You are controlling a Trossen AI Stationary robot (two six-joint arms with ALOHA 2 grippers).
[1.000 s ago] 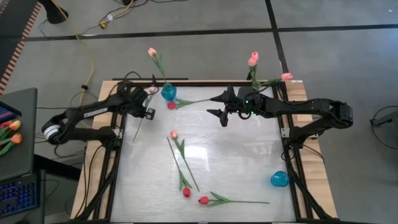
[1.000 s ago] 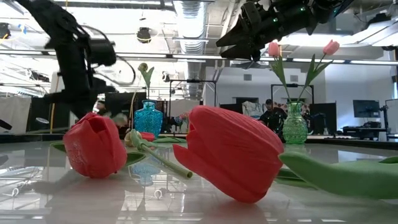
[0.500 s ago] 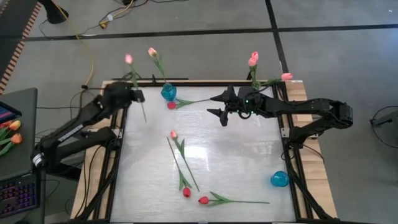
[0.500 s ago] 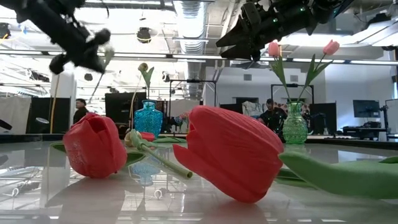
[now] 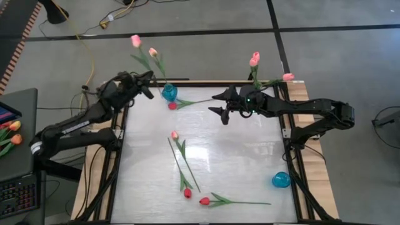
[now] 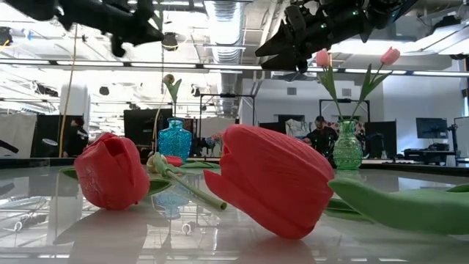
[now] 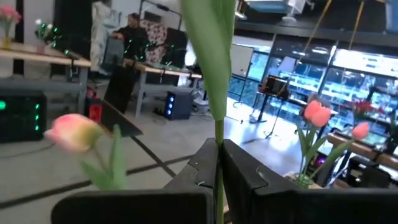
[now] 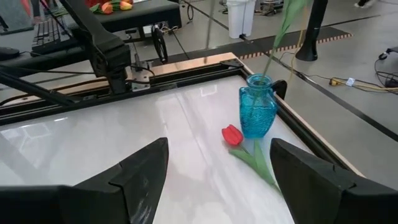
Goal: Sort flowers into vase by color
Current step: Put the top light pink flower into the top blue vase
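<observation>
The bench has a wide white top, mostly bare in the middle. The left claw is raised at the far left corner, beside the blue vase. It is pinching the green stem of a pink tulip, whose head stands out beyond the bench edge. In the left wrist view the stem runs straight up between the dark fingers, and the flower head is cut off at the top. The right claw hovers over the far middle of the bench with its fingers spread, holding nothing. A red tulip lies just beside the blue vase. Three more tulips lie near the front. A green vase at the far right corner holds pink tulips. A second blue vase stands at the right edge
</observation>
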